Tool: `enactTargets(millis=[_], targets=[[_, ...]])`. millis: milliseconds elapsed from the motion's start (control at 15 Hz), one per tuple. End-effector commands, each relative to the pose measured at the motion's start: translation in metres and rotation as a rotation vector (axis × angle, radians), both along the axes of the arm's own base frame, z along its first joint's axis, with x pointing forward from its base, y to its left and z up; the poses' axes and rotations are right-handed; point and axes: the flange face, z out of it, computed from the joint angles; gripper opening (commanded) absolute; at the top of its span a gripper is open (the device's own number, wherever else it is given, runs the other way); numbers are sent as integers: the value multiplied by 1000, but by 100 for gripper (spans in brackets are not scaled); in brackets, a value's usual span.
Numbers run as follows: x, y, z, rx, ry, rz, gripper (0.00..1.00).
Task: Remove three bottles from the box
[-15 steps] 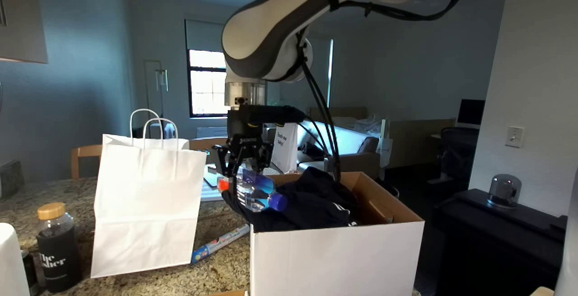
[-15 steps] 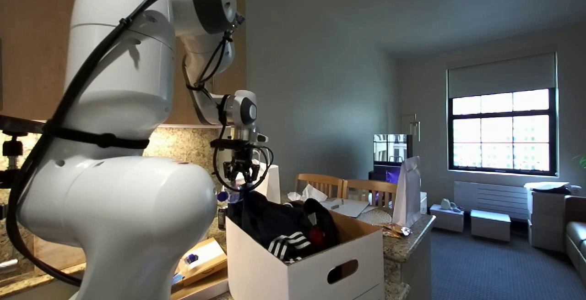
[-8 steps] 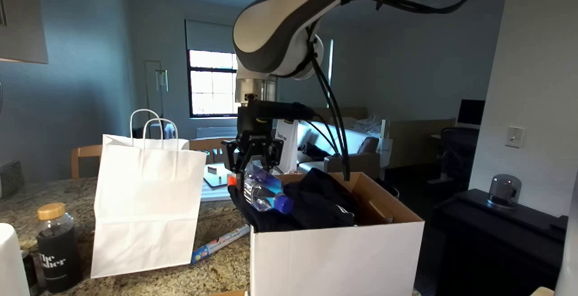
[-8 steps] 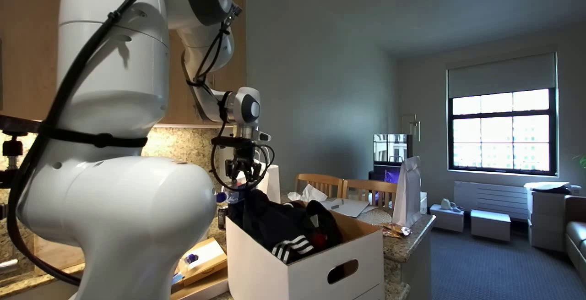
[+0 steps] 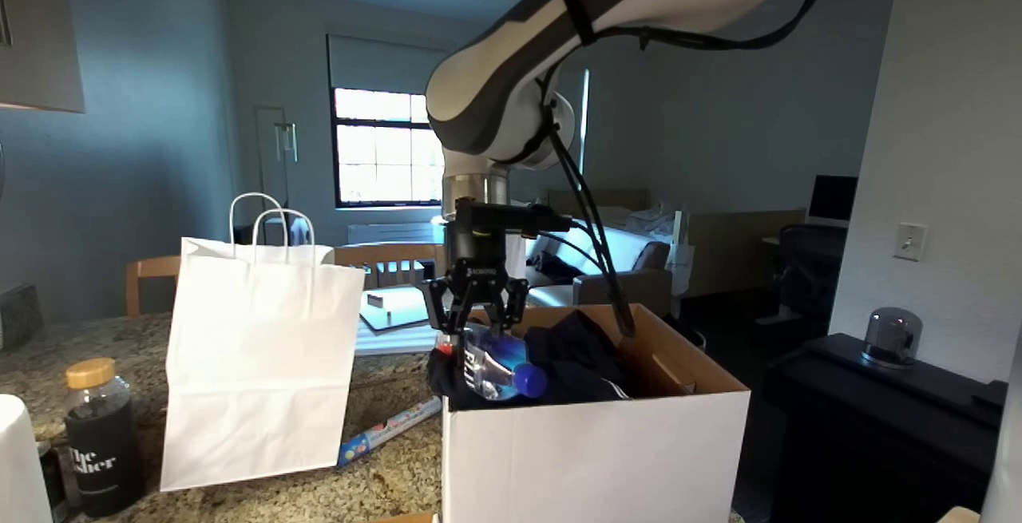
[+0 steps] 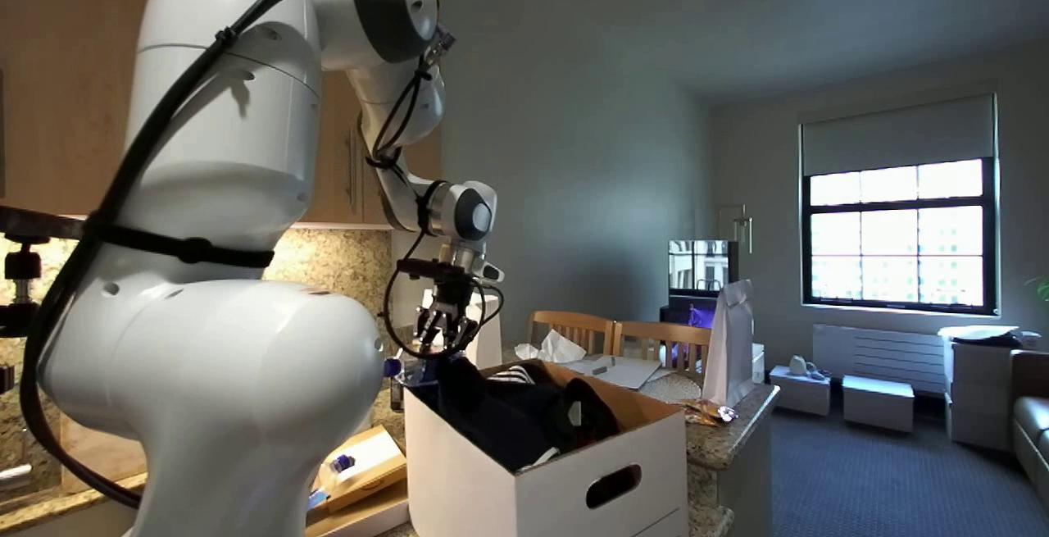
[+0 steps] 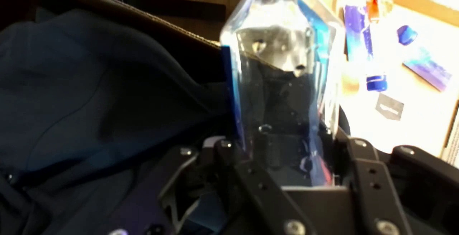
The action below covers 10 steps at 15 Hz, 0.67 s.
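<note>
My gripper (image 5: 479,345) is shut on a clear plastic bottle (image 5: 495,367) with a blue cap and blue label. The bottle lies tilted, cap end toward the box's near edge. The gripper (image 6: 440,340) and bottle (image 6: 418,370) are over one corner of the white box (image 6: 467,463). In the wrist view the bottle (image 7: 279,84) sits between both fingers (image 7: 287,145), across the box's rim (image 7: 172,30). Dark clothing (image 7: 71,84) fills much of the box and hides what lies beneath. Two more such bottles, one (image 7: 358,45) beside another (image 7: 428,68), lie outside the box.
A low cardboard tray (image 6: 373,512) stands beside the box, near the robot base. A white paper bag (image 5: 263,363), a jar with a tan lid (image 5: 104,451) and a blue tube (image 5: 391,429) are on the granite counter. Another white bag (image 6: 729,344) stands at the counter's far end.
The gripper has moved right and ends lower, carrying the bottle with it. The dark clothing under it has shifted, and its white stripes show in a different place in the box.
</note>
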Motion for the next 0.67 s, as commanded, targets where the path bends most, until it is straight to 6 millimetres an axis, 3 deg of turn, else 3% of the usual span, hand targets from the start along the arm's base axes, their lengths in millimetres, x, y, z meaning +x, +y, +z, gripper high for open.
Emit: enactTargets(millis=[0,400,467,533,600], targets=[[5,6,-7,95,88,33,30],[12,13,-18,103,158,52,30],[13,14,-20,111,174,56,38],[14,14,-22,116,185,59,80],[15,15,-23,126,201,65,81]])
